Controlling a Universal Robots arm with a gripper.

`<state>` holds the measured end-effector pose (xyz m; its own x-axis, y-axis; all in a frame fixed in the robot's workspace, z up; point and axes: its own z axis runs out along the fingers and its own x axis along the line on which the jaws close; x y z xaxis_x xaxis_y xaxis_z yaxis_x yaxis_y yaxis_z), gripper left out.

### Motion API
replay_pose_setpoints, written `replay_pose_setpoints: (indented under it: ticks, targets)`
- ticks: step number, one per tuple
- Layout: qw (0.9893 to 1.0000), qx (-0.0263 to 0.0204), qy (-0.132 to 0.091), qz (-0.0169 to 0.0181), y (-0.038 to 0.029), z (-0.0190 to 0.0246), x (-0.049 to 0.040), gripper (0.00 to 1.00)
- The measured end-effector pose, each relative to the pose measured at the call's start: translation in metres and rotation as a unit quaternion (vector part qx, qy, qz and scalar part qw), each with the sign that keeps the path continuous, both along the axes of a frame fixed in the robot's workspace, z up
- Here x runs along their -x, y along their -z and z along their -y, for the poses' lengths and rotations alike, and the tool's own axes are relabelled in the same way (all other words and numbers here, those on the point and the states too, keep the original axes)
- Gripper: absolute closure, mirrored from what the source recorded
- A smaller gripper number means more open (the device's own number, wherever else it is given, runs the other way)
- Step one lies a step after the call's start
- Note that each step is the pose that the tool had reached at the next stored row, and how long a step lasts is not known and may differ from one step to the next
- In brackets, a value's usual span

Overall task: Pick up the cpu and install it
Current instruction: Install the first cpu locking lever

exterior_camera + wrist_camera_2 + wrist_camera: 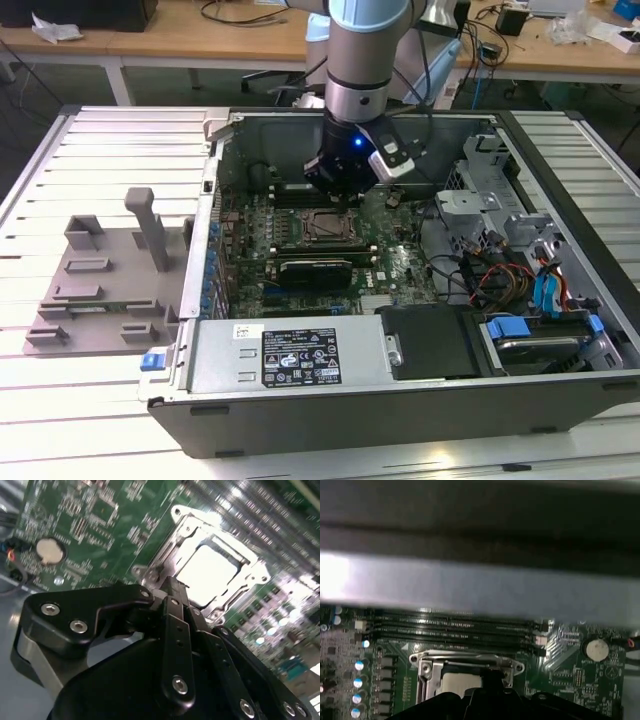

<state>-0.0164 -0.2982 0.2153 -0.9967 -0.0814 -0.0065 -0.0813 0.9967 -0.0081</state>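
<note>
White slatted counter carries an open computer case lying on its side toward the exterior view's right, and a grey plastic tray with raised blocks just beside it on the exterior view's left.

Arm: pale blue-grey upper section, silver metal band beneath, black wrist housing with a lit blue indicator. Gripper: matte black linkage bars, silver screws at pivots behind the fingers; fingertips narrow. Black cable runs beside the arm.
</note>
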Motion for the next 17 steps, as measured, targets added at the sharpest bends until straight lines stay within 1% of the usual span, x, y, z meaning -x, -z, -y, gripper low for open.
replay_pose_setpoints:
  ticks: [1,2,4,5,6,7,9,10,11,14,17]
  targets:
    - [1.0000,0.0060,0.000,0.0000,0.0000,0.0026,0.0000,0.89]
    - [0.9999,0.0110,0.000,0.0000,0.0000,0.0046,0.0000,0.89]
    - [0.9998,0.0198,0.000,0.0000,0.0000,0.0079,0.0000,0.89]
    - [0.9997,0.0237,0.000,0.0000,0.0000,0.0094,0.0001,0.89]
    - [0.9997,0.0258,0.000,-0.0001,-0.0001,0.0112,0.0001,0.89]
    - [0.9997,0.0258,0.000,0.0000,-0.0002,0.0117,0.0001,0.89]
    - [0.9997,0.0259,0.000,0.0000,-0.0037,0.0121,0.0001,0.89]
    - [0.9997,0.0259,0.000,0.0000,-0.0061,0.0121,0.0001,0.89]
    - [0.9997,0.0259,0.000,0.0000,-0.0106,0.0121,0.0001,0.89]
    - [0.9997,0.0259,0.000,0.0000,-0.0200,0.0121,0.0001,0.89]
    - [0.9997,0.0259,0.000,0.0001,-0.0256,0.0121,0.0001,0.89]
